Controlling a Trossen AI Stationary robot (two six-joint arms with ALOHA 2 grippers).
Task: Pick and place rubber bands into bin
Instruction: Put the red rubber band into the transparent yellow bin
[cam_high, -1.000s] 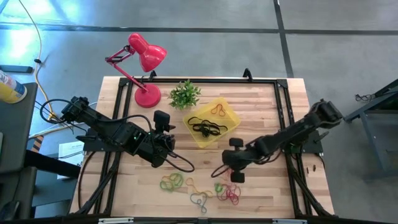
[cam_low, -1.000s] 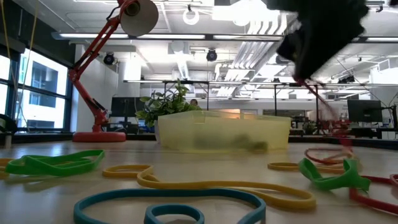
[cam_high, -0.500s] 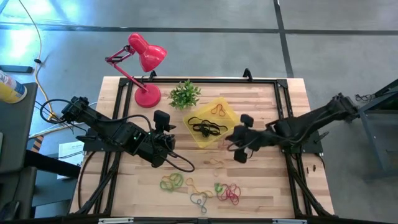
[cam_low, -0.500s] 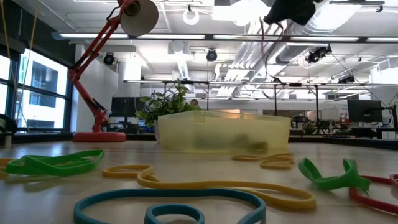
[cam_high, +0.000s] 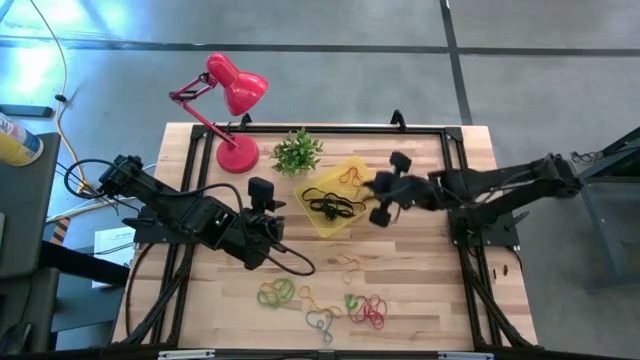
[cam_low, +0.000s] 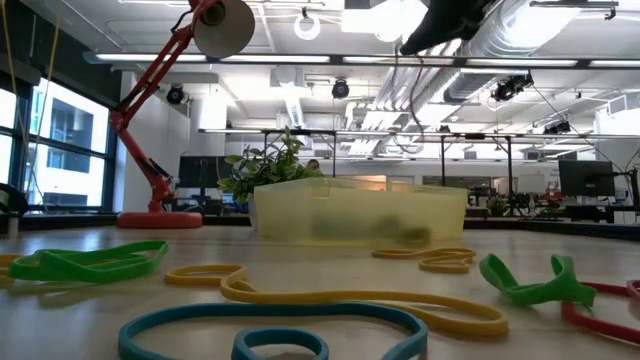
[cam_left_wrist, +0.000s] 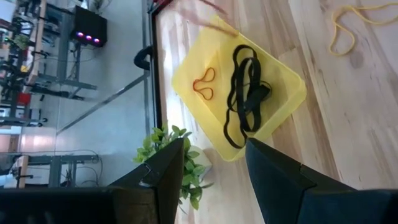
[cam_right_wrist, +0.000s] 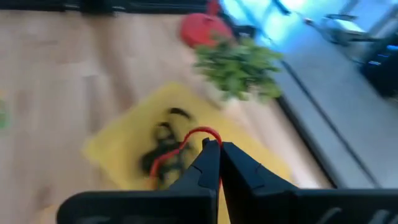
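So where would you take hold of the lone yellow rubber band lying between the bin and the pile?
Probably from straight above, pinching a single strand of the yellow rubber band. It is a thin loop lying flat on the table, with bare wood around it.

- My right gripper (cam_right_wrist: 214, 149) is dark, and the rubber band (cam_right_wrist: 186, 142) pinched in it is red
- The bin (cam_high: 368, 189) is translucent yellow; inside lie black bands (cam_high: 333, 204) and an orange one (cam_left_wrist: 205, 84)
- Loose bands (cam_high: 320, 305) on the pale wooden table (cam_high: 420, 290) are green, yellow, red and blue
- The lamp (cam_high: 232, 95) is red, the plant (cam_high: 297, 152) green
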